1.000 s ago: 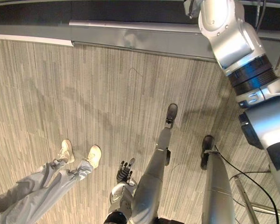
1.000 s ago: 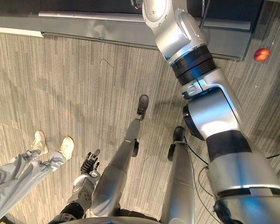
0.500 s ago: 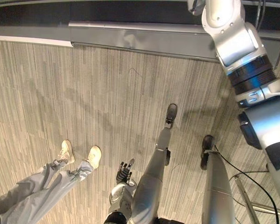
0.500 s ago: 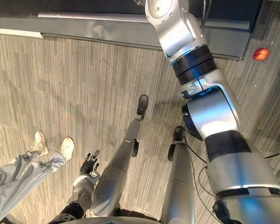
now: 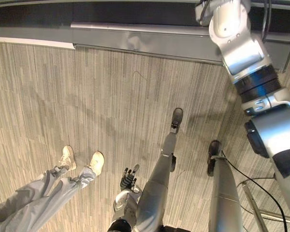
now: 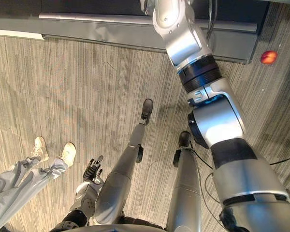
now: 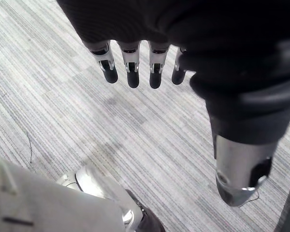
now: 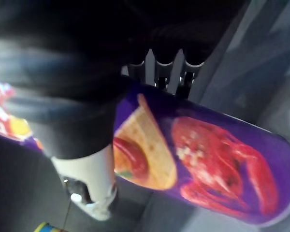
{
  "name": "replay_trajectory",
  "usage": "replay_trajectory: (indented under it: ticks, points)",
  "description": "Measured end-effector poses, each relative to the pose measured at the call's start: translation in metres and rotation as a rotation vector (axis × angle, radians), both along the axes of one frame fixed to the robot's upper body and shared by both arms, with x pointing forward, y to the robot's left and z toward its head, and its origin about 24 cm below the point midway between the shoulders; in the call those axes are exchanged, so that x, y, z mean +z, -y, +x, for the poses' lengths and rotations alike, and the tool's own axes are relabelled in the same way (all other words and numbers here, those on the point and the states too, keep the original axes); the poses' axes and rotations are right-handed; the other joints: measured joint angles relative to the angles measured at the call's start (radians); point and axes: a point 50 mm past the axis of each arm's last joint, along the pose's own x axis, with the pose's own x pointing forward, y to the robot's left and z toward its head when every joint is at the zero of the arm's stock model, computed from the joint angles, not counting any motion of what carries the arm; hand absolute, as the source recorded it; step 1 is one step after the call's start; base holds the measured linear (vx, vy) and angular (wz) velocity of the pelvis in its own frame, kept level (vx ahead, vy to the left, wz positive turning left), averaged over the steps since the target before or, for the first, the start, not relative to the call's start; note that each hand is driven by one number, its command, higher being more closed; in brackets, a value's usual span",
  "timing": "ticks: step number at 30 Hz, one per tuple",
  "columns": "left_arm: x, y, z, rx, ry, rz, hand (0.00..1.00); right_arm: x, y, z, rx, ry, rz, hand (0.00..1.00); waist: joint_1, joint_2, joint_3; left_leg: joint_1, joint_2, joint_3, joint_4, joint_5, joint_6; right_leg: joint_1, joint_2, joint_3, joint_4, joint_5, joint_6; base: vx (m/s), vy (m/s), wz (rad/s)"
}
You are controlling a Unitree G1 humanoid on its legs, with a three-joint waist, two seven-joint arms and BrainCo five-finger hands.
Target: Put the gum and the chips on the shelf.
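In the right wrist view my right hand (image 8: pixel 89 186) is shut on a purple can of chips (image 8: pixel 217 164) printed with chips and red food. The thumb lies across the can's front and the fingers (image 8: pixel 164 67) reach round behind it. Dark grey panels stand close behind the can. From the head camera my right arm (image 5: pixel 251 72) stretches up past the top edge, over a dark unit with a grey ledge (image 5: pixel 135 38). My left hand (image 5: pixel 129 176) hangs low beside me, open and holding nothing, fingers (image 7: pixel 133 72) straight above the carpet.
A person's grey-trousered legs and pale shoes (image 5: pixel 82 162) stand on the striped carpet at the lower left. A small red round thing (image 6: pixel 268 57) lies on the floor at the upper right. A metal frame (image 5: pixel 261 210) stands at the lower right.
My right arm has barely moved. The left hand and the person's legs have stayed put.
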Motion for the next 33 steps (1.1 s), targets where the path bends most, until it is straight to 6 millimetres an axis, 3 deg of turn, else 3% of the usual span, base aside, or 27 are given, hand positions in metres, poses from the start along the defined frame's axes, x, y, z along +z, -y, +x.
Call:
replay_trajectory:
  ticks: [3, 17, 23, 27, 33]
  points:
    - [0.000, 0.000, 0.000, 0.002, -0.001, 0.000, 0.00, -0.005, 0.002, 0.003, -0.013, -0.018, -0.001, 0.00, -0.001, 0.000, 0.000, 0.000, 0.000, 0.000, 0.000, 0.000, 0.000, 0.002, 0.000, 0.000, -0.002, 0.000, 0.000, 0.00, 0.000, 0.00]
    - [-0.001, -0.001, -0.001, 0.010, -0.010, -0.003, 0.00, 0.005, -0.005, -0.012, 0.047, 0.051, 0.030, 0.00, -0.008, 0.000, 0.000, 0.027, 0.001, 0.002, 0.000, 0.000, 0.000, 0.031, 0.000, 0.000, -0.008, 0.002, 0.003, 0.01, -0.023, 0.00]
    - [-0.003, -0.004, -0.003, 0.025, -0.020, -0.004, 0.00, 0.004, -0.007, -0.012, 0.057, 0.047, 0.034, 0.00, -0.025, 0.000, 0.000, 0.070, 0.001, 0.004, 0.000, 0.000, 0.000, 0.080, 0.000, -0.001, -0.019, 0.003, 0.004, 0.03, -0.057, 0.00]
    - [-0.003, -0.006, -0.003, 0.026, -0.020, -0.004, 0.00, 0.005, -0.006, -0.012, 0.054, 0.048, 0.032, 0.00, -0.031, -0.025, -0.011, 0.080, 0.005, 0.019, 0.000, -0.011, -0.004, 0.085, 0.001, 0.007, -0.023, 0.004, 0.005, 0.01, -0.065, -0.08]
    - [-0.002, -0.006, -0.003, 0.014, -0.018, 0.002, 0.00, 0.002, -0.005, -0.009, 0.059, 0.018, 0.002, 0.00, -0.043, -0.031, -0.014, 0.111, 0.005, 0.020, 0.000, -0.008, -0.001, 0.128, 0.001, 0.003, -0.037, 0.004, 0.006, 0.05, -0.073, 0.02]
